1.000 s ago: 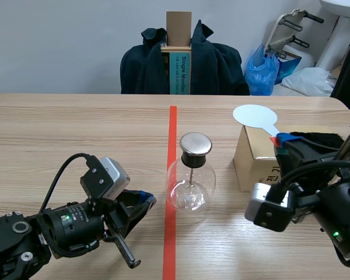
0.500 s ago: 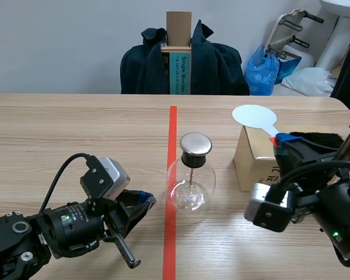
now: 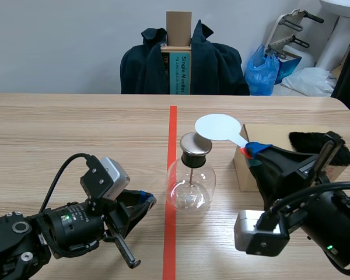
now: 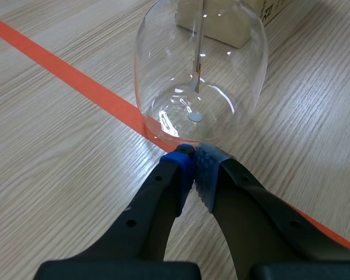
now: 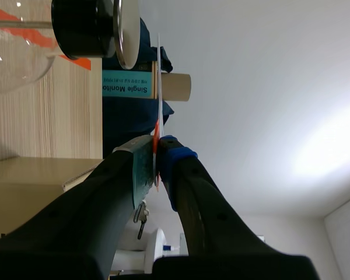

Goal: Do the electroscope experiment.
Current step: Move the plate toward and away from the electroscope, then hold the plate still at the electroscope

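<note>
- Centrally in the scene view, we see a round glass flask (image 3: 190, 185) standing upright on the wooden table (image 3: 76, 128). It is just right of a red tape line (image 3: 172, 122) running up the middle.
- A round metal cap (image 3: 196, 143) tops the flask, and a thin rod (image 3: 192, 174) hangs from it into the glass.
- The right gripper (image 3: 252, 150) comes in from the lower right and is clamped on the red handle of a white paddle (image 3: 219, 127). The paddle's disc sits right of centre, overlapping the cap's upper right edge.
- In the right wrist view we see the paddle (image 5: 158, 76) edge-on ahead of the right gripper (image 5: 156, 153), its handle pinched between the pads. A narrow gap shows between the disc and the cap (image 5: 119, 29).
- The left gripper (image 3: 147, 200), at lower left, points at the flask's base.
- In the left wrist view the left gripper (image 4: 192, 156) has its fingers pressed together on nothing. The tips are at the foot of the flask (image 4: 201, 70), and we cannot tell if they touch it.
- At the right, a cardboard box (image 3: 245, 169) stands with black fur (image 3: 312, 142) on top.
- At upper centre, a dark jacket (image 3: 221, 64) drapes over a chair.
</note>
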